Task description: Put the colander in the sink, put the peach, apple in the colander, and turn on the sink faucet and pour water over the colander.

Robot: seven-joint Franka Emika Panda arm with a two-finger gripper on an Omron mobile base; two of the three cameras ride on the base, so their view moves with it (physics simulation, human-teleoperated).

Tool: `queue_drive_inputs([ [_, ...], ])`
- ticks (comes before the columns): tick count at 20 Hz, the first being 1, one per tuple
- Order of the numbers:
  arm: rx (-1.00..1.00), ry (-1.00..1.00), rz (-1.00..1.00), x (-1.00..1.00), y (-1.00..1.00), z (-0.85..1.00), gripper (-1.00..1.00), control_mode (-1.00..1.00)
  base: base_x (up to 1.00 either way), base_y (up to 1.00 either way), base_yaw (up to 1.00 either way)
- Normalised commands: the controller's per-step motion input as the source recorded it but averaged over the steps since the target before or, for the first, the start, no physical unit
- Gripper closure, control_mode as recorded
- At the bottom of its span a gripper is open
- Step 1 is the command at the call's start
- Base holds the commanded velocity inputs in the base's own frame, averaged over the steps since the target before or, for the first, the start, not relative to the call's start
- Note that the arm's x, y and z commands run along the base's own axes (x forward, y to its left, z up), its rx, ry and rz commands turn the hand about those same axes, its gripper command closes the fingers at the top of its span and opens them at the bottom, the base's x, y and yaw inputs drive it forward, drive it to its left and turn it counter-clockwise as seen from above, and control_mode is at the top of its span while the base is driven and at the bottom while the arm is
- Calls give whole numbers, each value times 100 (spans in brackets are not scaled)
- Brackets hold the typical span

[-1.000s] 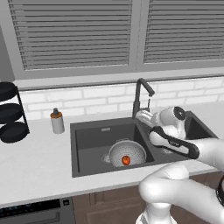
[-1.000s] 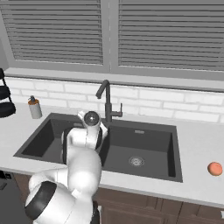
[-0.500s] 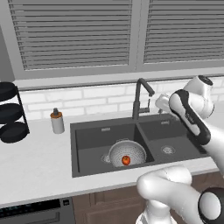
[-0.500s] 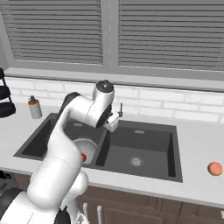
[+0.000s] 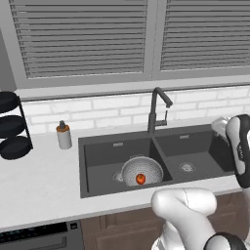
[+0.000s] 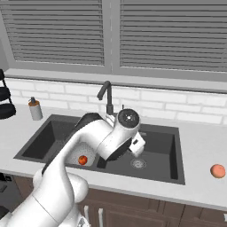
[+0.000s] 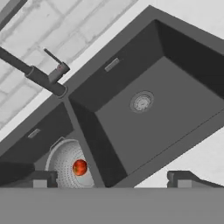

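Note:
The silver colander sits in the left basin of the dark sink. The red apple lies inside it. On the counter, right of the sink, rests the peach. The dark faucet rises behind the divider, and no water runs from it. My gripper hangs open above the sink's right basin near the divider, with nothing between its fingertips.
A grey soap dispenser stands left of the sink by the brick backsplash. A rack of black round dishes occupies the far left of the counter. The right basin has a round drain.
My arm has swung to the right, from above the left basin toward the right basin. The apple and colander have stayed put, and the jaws have stayed open.

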Motion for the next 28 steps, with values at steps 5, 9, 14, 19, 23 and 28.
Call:
queue_drive_inputs([
  [5, -26, 8, -21, -18, -93, -5, -100, -100, 0, 0, 0],
  [9, -24, 18, -16, 0, -95, 0, -100, -100, 0, 0, 0],
  [14, -1, 2, -12, -8, -100, -25, -100, -100, 0, 0, 0],
  [19, 0, 0, -9, -8, -100, -34, -100, -100, 0, 0, 0],
  [23, 0, 3, -15, -5, -100, -19, -100, -100, 0, 0, 0],
  [28, 0, 0, -11, 0, -91, -8, -100, -100, 0, 0, 0],
])
